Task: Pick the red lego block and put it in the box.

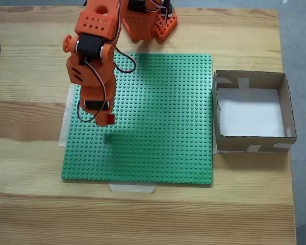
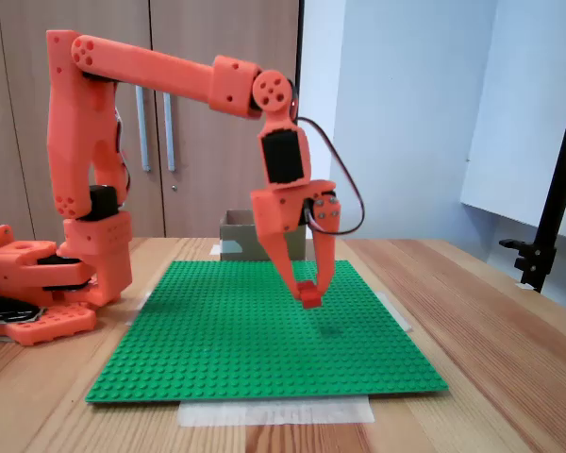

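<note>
Above the studded green baseplate (image 2: 255,340), the end effector (image 2: 308,291) pinches the red lego block (image 2: 309,296).

An orange plastic arm (image 2: 160,74) with black servo blocks, perforated panels, thin looping cables and tapering fingers (image 2: 285,260).

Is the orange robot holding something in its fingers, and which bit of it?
Yes. The fingers pinch the red lego block by its sides, lifted above the green baseplate.

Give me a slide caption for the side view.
Orange arm's gripper lifts the red lego block above the green baseplate.
</note>
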Available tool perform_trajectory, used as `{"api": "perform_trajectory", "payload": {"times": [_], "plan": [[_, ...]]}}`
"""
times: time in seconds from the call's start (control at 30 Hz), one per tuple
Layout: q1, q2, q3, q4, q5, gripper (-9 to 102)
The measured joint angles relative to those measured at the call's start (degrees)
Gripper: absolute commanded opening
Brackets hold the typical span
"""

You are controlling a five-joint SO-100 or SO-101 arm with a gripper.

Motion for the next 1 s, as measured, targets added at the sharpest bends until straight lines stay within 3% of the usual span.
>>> {"api": "perform_trajectory", "payload": {"times": [0.43,1.0], "plan": [[-9.49,1.23,-12.22,9.93,6.50,9],[-36.30,9.67,-21.71,15.47,15.82,8]]}}
